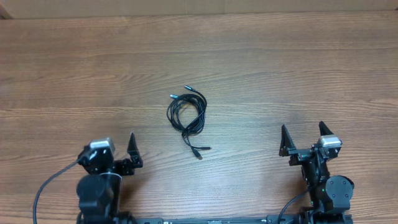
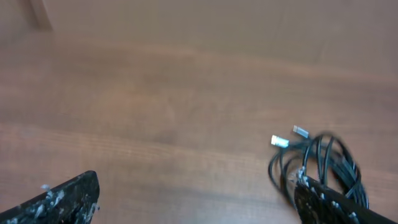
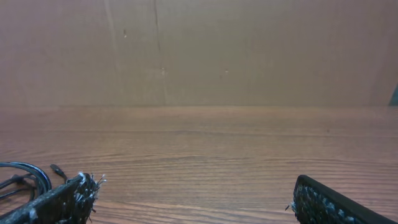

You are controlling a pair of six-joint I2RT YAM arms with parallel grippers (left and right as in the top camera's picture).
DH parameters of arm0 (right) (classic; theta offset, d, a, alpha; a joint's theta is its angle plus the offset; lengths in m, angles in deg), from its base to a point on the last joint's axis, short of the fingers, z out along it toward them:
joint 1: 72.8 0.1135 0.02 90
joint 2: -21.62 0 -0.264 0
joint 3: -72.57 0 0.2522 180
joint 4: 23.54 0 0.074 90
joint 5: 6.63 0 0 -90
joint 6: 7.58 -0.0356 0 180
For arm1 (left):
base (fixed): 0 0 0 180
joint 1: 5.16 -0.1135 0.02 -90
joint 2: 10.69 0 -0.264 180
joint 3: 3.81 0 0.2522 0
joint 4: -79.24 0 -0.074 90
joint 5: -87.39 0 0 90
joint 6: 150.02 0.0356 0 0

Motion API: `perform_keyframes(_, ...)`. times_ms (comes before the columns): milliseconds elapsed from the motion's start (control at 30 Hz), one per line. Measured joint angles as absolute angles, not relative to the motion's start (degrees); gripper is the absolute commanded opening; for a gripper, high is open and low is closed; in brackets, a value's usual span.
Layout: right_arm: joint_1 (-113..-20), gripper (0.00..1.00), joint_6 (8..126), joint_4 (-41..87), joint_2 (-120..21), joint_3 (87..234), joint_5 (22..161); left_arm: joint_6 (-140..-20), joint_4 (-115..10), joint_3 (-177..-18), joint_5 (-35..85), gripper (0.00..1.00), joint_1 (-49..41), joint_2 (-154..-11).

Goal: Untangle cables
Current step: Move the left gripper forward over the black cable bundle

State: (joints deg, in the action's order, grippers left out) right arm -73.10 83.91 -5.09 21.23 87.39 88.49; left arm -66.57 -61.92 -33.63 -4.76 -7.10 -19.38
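Note:
The cables (image 1: 185,117) lie as one loose black coil at the middle of the wooden table (image 1: 261,68), with metallic plugs at its far end and two dark plugs trailing toward me. My left gripper (image 1: 115,149) stands open at the near left, well short of the coil. My right gripper (image 1: 303,133) stands open at the near right, also apart from it. In the left wrist view the cables (image 2: 323,155) sit ahead on the right, partly behind the right fingertip (image 2: 326,202). In the right wrist view only an edge of the cables (image 3: 31,167) shows at far left.
A brown cardboard wall (image 3: 249,50) rises along the table's far edge. A thicker black wire runs from the left gripper's wrist toward the near edge.

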Motion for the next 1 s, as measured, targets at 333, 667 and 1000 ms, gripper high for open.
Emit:
perform_keyframes(333,-73.1,1.0,83.9,-5.1,21.2,87.4,88.5,-66.0,-56.0,-49.8,-4.7,1.0,-7.1,-44.3)
perform_keyframes(667,-73.1,1.0,83.9,-5.1,21.2,87.4,88.5,-62.9,-47.9,-66.2,-1.2,1.0,-7.1,-62.3)
perform_keyframes(1000,-73.1,1.0,83.9,-5.1,21.2,87.4,88.5,-58.7,-37.2,-78.3,1.9,1.0,-7.1,-72.5)
